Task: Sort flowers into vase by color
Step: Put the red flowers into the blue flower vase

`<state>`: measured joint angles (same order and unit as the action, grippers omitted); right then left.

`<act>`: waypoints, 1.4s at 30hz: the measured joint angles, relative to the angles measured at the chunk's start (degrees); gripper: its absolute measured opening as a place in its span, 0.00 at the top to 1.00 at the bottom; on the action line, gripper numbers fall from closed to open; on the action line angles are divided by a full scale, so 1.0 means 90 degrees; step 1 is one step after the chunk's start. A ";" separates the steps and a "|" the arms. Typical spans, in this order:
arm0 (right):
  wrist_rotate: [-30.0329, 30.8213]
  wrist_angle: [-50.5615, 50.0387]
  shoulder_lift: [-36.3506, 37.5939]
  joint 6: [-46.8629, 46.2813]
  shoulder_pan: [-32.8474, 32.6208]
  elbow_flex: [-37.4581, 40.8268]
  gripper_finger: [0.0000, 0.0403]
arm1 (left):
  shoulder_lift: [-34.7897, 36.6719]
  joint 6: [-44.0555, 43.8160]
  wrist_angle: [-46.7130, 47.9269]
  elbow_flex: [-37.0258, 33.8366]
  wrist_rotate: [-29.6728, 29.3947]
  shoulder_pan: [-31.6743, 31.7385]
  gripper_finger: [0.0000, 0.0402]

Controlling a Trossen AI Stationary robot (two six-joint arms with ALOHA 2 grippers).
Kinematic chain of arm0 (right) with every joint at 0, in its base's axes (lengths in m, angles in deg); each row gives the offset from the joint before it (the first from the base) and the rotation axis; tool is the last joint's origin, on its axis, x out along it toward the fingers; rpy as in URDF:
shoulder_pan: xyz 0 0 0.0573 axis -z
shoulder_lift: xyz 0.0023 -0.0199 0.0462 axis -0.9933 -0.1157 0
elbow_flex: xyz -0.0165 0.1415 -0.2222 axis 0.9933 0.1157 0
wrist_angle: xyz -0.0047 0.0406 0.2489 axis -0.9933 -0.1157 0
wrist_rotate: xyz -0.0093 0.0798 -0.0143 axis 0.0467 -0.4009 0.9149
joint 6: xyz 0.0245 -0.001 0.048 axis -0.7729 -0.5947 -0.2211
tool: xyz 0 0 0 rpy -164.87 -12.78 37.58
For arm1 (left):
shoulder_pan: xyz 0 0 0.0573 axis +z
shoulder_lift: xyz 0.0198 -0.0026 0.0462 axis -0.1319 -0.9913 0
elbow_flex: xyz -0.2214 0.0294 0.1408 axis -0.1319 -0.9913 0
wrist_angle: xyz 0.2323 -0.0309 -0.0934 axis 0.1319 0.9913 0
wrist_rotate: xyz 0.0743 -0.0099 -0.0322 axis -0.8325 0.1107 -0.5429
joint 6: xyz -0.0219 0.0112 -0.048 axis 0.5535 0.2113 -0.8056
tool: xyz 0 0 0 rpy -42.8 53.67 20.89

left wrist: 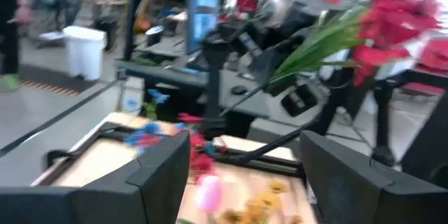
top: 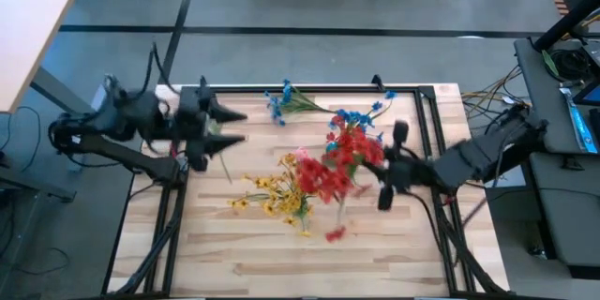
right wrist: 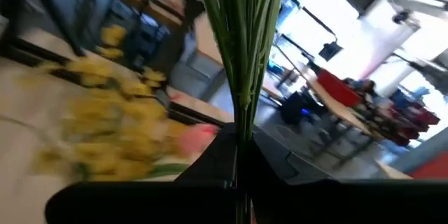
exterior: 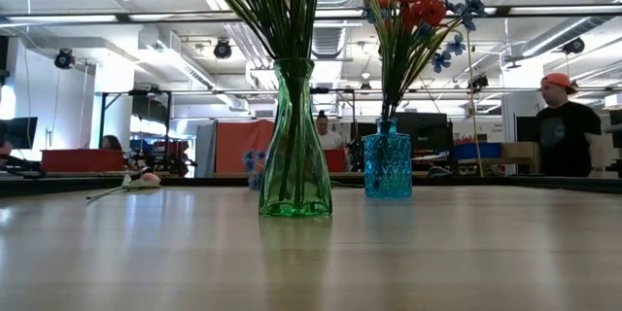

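My right gripper (top: 375, 171) is shut on a sprig of red flowers (top: 333, 173) above the middle of the table. My left gripper (top: 239, 128) hangs open over the table's left part, holding nothing. A pink bud (exterior: 146, 180) lies on the table, and it shows below the left fingers (left wrist: 208, 192). A green vase (exterior: 294, 146) holds green stems with yellow flowers (top: 279, 192). A blue vase (exterior: 388, 160) holds red and blue flowers (exterior: 413, 0). A blue sprig (top: 281, 103) lies flat near the far edge. My right gripper pinches a bundle of thin green stems (right wrist: 239, 112) between its two shut fingers (right wrist: 210, 161). The fingers lie level and come from the table's right side. The stems run on past the fingertips to the red blooms (left wrist: 392, 21), and the sprig is lifted clear of the table.
A red bloom (top: 335, 234) of the held sprig hangs toward the near edge. A black frame (top: 169, 197) runs along the table's sides. Bare wood lies at the near left and near right. People stand in the room beyond the table (exterior: 564, 121).
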<state>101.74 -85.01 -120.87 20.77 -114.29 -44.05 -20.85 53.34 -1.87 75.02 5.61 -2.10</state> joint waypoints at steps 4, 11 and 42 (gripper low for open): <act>-0.0004 0.1190 0.0173 -0.0320 -0.0438 0.0985 0.97 | -0.0018 0.0273 -0.1128 -0.0927 -0.0835 -0.0959 0.38; -0.0212 0.2746 0.0314 -0.1097 -0.0680 0.2427 0.97 | -0.0857 0.1209 -0.2910 -0.1612 -0.2242 -0.2251 0.38; -0.0874 0.9813 -0.0722 -0.0167 -0.0717 0.5221 0.97 | -0.4786 0.2302 -0.1839 0.1141 -0.4374 -0.2704 0.39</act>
<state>93.87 3.30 -127.37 19.27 -120.74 2.94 -63.92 74.06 -18.43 85.29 -33.75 -26.43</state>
